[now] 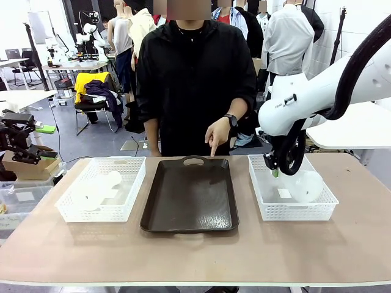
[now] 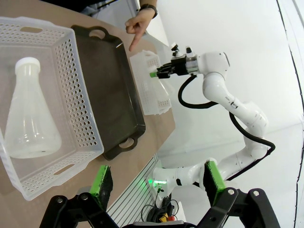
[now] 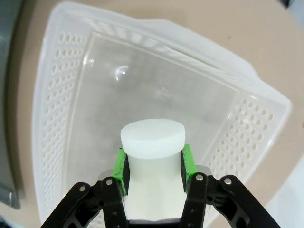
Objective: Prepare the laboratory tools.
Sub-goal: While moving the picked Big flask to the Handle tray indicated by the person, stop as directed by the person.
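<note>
One frosted conical flask (image 1: pixel 98 190) lies on its side in the left white basket (image 1: pixel 67 210); in the left wrist view this flask (image 2: pixel 31 118) lies with its cap towards the far wall. The other flask (image 1: pixel 305 186) is in the right basket (image 1: pixel 293 213). My right gripper (image 1: pixel 275 173) is shut on its neck, and the green pads (image 3: pixel 186 161) clamp just under the white cap (image 3: pixel 152 137). Off the table's left side, my left gripper (image 2: pixel 156 183) hangs open and holds nothing.
A dark brown tray (image 1: pixel 189 195) lies between the two baskets. At the far side stands a person whose hand (image 1: pixel 217 134) points a finger down at the tray's far rim. Bare tabletop runs along the near edge.
</note>
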You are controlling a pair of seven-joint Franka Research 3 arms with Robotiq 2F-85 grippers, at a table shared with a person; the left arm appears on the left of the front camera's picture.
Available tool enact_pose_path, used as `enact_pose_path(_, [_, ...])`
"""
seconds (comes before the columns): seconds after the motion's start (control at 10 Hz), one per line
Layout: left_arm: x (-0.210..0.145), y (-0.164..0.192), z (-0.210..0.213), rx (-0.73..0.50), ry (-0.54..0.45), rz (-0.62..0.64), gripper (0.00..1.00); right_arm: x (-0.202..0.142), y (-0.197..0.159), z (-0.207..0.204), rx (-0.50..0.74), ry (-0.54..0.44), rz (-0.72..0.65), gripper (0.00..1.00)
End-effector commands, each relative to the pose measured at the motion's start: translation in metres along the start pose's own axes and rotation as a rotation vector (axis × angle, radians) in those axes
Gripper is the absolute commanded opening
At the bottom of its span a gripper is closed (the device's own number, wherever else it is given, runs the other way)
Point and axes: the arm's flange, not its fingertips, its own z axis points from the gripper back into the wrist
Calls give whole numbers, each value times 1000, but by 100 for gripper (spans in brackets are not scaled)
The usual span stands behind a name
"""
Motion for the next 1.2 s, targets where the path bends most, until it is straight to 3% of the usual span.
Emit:
enact_pose_path(0.0, [0,-1,1,-1,-2,-17,100,-12,-1,31,-3,-17,-60,0])
enact_pose_path(0.4, [0,-1,1,-1,-2,-17,100,-17,17,114,21,-132,-129,0])
enact_pose_path(0.7, [0,-1,1,-1,-2,-17,100,-13,76,161,64,-145,-85,0])
enact_pose_path(1.1, [0,-1,1,-1,-2,-17,100,12,162,174,77,-89,76,0])
